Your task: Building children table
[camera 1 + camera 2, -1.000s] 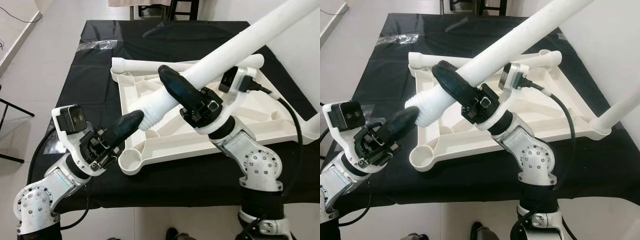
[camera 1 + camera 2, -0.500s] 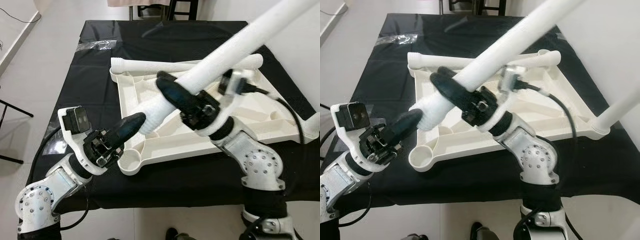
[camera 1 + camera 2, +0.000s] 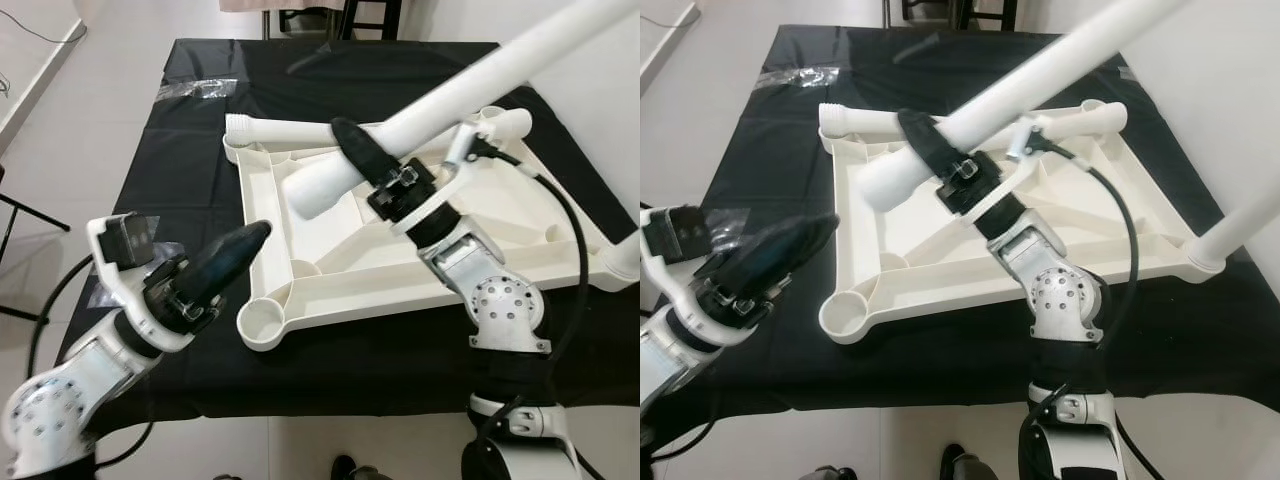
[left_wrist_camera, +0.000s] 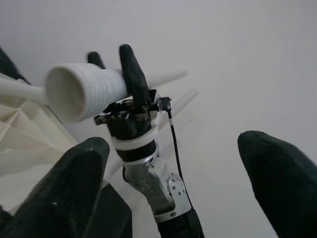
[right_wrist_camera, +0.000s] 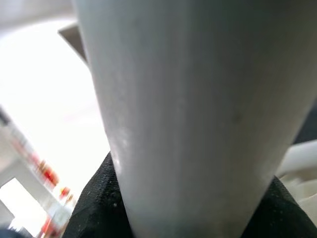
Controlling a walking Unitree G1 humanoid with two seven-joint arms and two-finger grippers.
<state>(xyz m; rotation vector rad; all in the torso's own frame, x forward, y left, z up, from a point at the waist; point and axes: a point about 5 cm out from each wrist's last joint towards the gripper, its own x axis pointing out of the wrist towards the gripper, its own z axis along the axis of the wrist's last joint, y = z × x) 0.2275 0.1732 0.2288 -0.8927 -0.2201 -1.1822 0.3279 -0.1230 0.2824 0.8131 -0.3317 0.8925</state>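
Nearest to us, our left end effector has barely moved: a second ago its fingertips sat against the ribbed end of the table leg, and now it hangs just off the near-left corner of the upturned tabletop, close to the round corner socket but touching nothing. In the left wrist view its two black fingers stand well apart with nothing between them, so we take it as wide and free. Past it, our right end effector grips the long white leg near its threaded end, the fingers closed round the tube, as the right wrist view confirms with the pale shaft pressed between dark pads. That leg has swung since a second ago: its ribbed end has moved away from our left fingers and now hovers above the far-left part of the frame, the shaft slanting up and away to our right. We judge that the leg is being re-aimed for a socket, and that the near-left socket, still empty, is a likely target; the threaded end will need to come down square to its mouth before any turning. Farther off, another leg lies along the far edge of the tabletop, and one more stands at the right corner. All rests on the black-covered table, with a clear plastic bag near its far-left edge.
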